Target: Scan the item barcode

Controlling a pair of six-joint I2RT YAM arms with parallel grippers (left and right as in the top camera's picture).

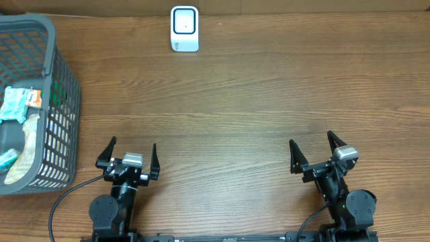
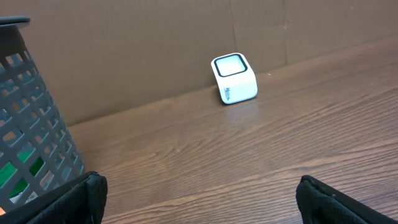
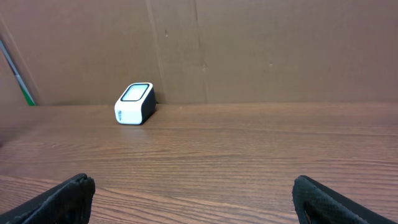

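At the far left, a grey slatted basket (image 1: 64, 74) holds the candidate items. A teal-and-white packet (image 1: 15, 102) with an orange corner lies on top, and a pale beige pouch (image 1: 23, 151) lies nearer the robot. No barcode is visible on either.

The likely trouble starts here. The basket's walls stand tall, so a reach from the side could catch the rim and shove or tip it. The soft packets also overlap, so a pinch might lift two at once or slip off the crinkled film.

The left gripper (image 1: 132, 148) sits just right of the basket's near corner, its fingers spread wide and empty. The packets are well apart from them, behind the wall.

The white barcode scanner (image 1: 184, 28) stands at the table's far edge, its window facing up. An item presented label-away would probably not read.

The right gripper (image 1: 312, 141), also wide open and empty, is farthest from the items.
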